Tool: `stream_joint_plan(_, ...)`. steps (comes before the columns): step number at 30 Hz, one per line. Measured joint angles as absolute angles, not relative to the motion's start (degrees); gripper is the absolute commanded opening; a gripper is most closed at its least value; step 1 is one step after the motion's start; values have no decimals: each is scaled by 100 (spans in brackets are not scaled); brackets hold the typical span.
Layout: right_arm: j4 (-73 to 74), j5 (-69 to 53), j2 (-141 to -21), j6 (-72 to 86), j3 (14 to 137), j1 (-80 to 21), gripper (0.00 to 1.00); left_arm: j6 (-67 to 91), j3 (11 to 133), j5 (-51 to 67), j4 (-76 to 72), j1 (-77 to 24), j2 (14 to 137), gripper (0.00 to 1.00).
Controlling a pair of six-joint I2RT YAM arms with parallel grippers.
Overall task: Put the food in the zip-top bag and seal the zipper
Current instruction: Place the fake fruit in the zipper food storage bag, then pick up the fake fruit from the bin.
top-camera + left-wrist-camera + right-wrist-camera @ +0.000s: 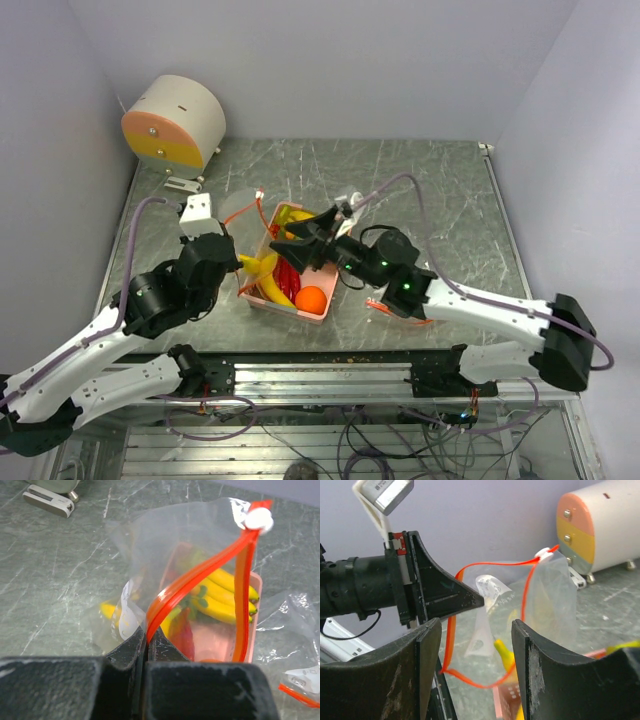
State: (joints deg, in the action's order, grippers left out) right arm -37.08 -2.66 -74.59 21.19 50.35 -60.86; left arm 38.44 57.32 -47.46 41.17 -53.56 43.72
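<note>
Plastic fills my left wrist view: the zip-top bag (165,545) hangs clear and floppy, held up by its mouth above the worktop (60,570). My left fingers (127,652) are pressed tight together on the zipper (200,575), pinching the orange-red strip where it runs down to them. From there it climbs to a white slider (259,520) at the top corner, and a second run of the strip drops toward the pink tray (257,600), so the mouth gapes. Through the film I see yellow bananas (227,592) lying in the tray. One banana pokes out past the tray's left edge, and I cannot tell whether it lies inside the bag.

From above, the tray sits mid-worktop between the two arms, holding bananas, red chili peppers (288,275) and the orange (310,298) at its near end. My right fingers (422,670) stand well apart, gripping nothing, over the tray and just beside the bag's open mouth. A second clear bag (295,625) lies on the worktop right of the tray, partly under the right arm. A round white, orange and yellow drum (175,122) stands at the far left corner.
</note>
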Motion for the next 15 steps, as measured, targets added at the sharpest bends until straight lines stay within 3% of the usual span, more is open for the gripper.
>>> stream_joint_plan(8, -2364, 576, -6173, 2071, 4488, -6086, 56, 3951, 5577, -4954, 4357, -5356, 4451, 7)
stream_joint_plan(15, -1649, 694, -7061, 2112, 4462, -6082, 54, 3988, 5553, -5089, 4541, -5356, 4333, 7)
